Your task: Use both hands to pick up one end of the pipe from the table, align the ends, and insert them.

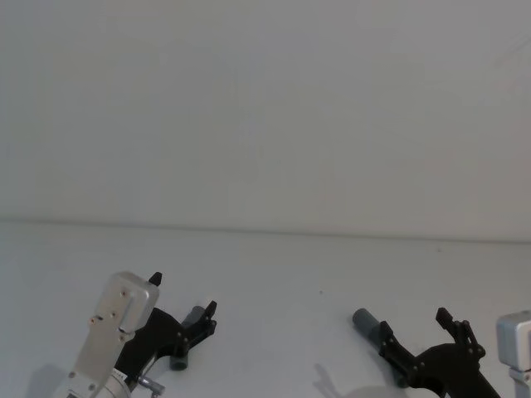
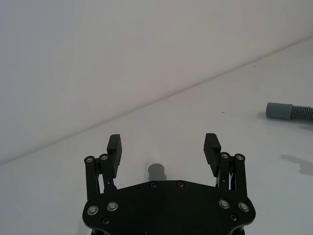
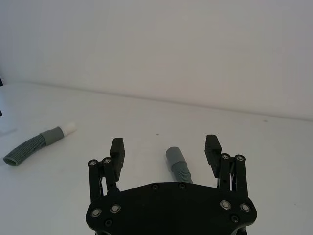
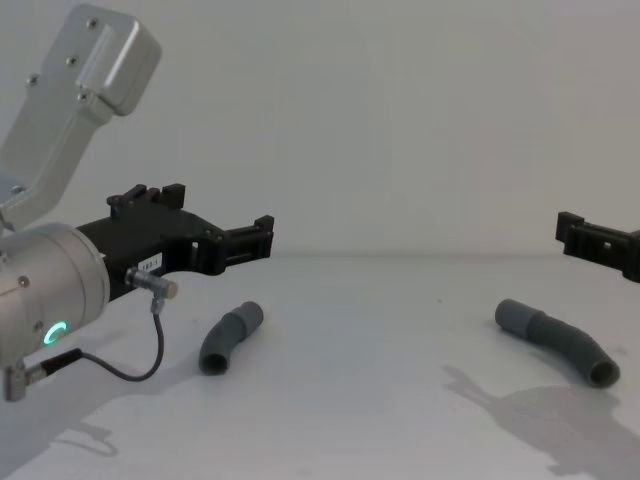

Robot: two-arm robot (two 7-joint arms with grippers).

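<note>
The left piece and the right piece of hose lie well apart on the table, with bare white surface between them and back to its far edge. The left gripper hangs above the left piece, fingers spread wide and empty. The right gripper, equally spread, hangs over the right piece, whose grey cuff shows between its fingers. The left piece carries the white tip.

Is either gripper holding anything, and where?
Nothing is held. The black left gripper and right gripper hang open above the dark grey ribbed hose pieces on the white table.
</note>
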